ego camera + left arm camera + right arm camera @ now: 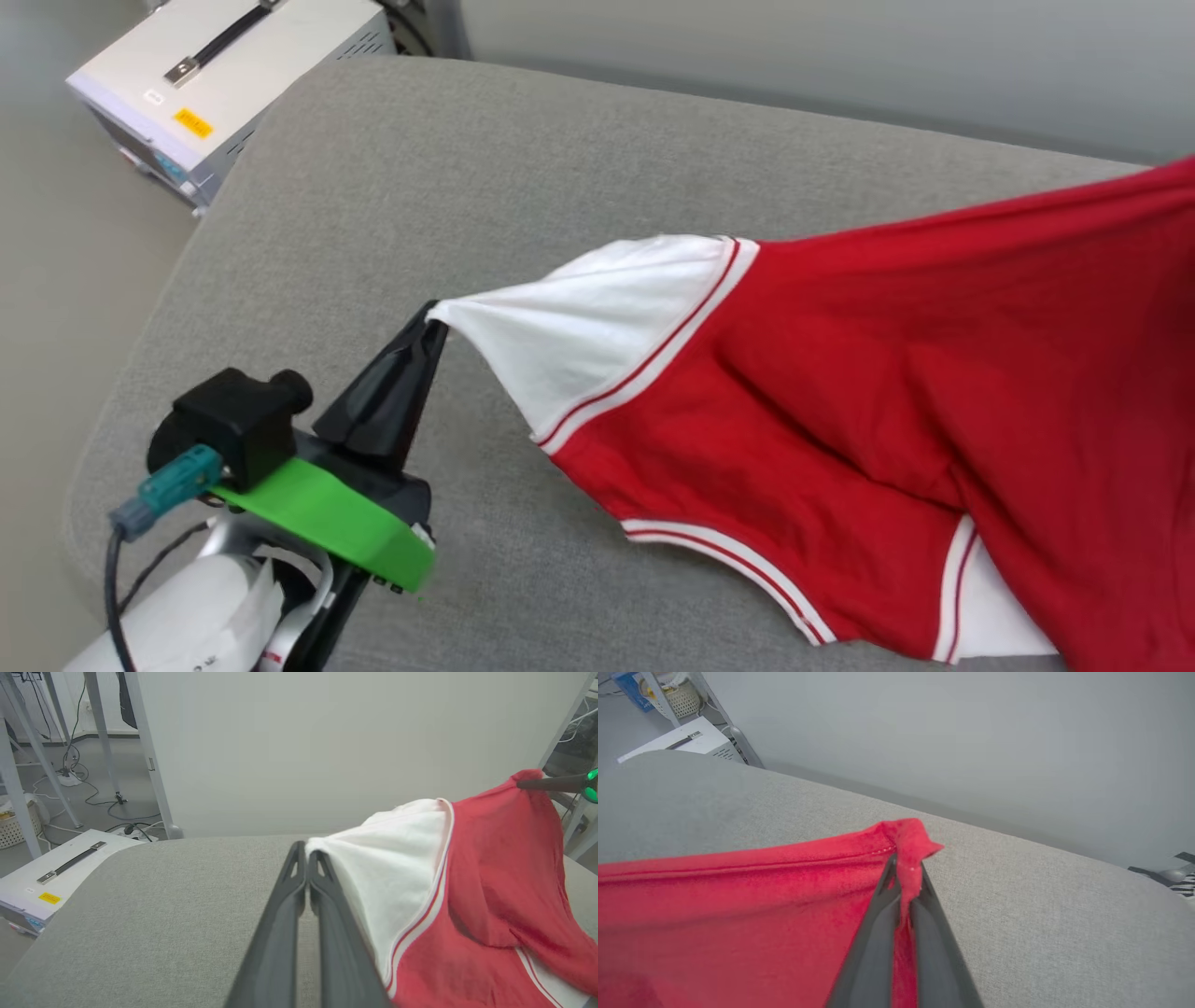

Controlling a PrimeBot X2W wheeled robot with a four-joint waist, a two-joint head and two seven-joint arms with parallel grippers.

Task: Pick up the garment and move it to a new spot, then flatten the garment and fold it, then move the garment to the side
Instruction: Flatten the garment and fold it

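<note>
The garment (896, 392), red with white sleeves and striped trim, is stretched above the grey cushion between both arms. My left gripper (431, 317) is shut on the tip of a white sleeve (597, 322); the left wrist view shows the same pinch (307, 851) with the sleeve (387, 877) fanning out to the right. My right gripper (906, 870) is shut on a red hem corner (910, 844), and it appears far off in the left wrist view (523, 783) holding that corner up. A second white sleeve (990, 607) hangs low at the front. The printed front is hidden.
The grey cushion (420, 187) spreads under everything, its rounded left edge near my left arm. A white metal case (224, 75) with a black handle stands on the floor beyond the far left corner. A pale wall runs behind the cushion.
</note>
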